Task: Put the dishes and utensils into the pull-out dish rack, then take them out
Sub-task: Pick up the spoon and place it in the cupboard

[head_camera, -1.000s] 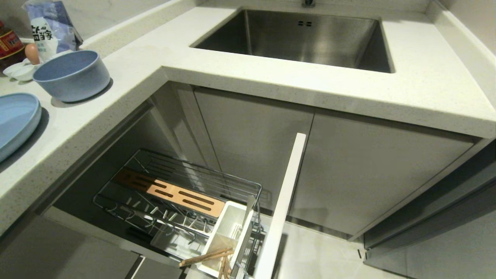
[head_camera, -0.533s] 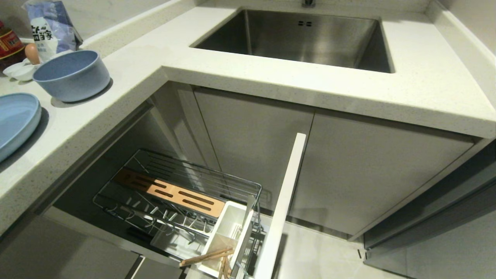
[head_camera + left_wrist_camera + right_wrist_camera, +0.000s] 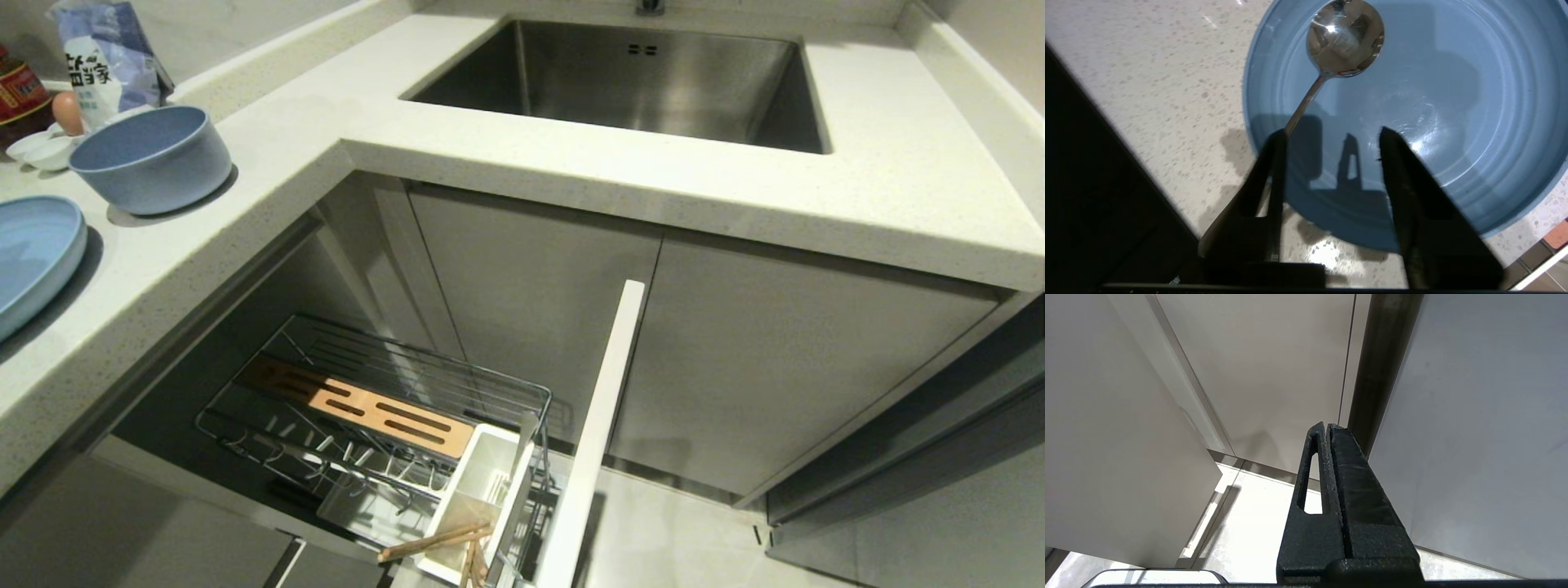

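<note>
- The scene was a kitchen corner: a speckled pale countertop [image 3: 571, 171] wrapped around a steel sink [image 3: 645, 82], with the pull-out dish rack [image 3: 367, 408] drawn out below it.
- On the counter at the left stood the bowl [image 3: 151, 159], with the plate [image 3: 33, 253] nearer the robot at the frame's edge.
- The chopsticks [image 3: 437, 541] sat in the rack's white caddy [image 3: 482, 498]; the wire prongs held no dishes.
- The left gripper [image 3: 1331, 134], out of the head view, hovered over the plate [image 3: 1433, 122], its fingers spread with nothing between them. The spoon [image 3: 1331, 53] lay with its head in the plate, the handle running under one finger.
- The right gripper [image 3: 1327, 428] hung parked beside the cabinet fronts, fingers pressed together.
- Judging by this, the step in hand was loading: the spoon looked next to be picked up, with the chopsticks already in the caddy.
- The next move would call for a narrow pinch on the spoon handle, then lifting it across to the rack.
- Against the earlier head frames, nothing in that view had shifted: bowl, plate, rack and chopsticks lay alike.
</note>
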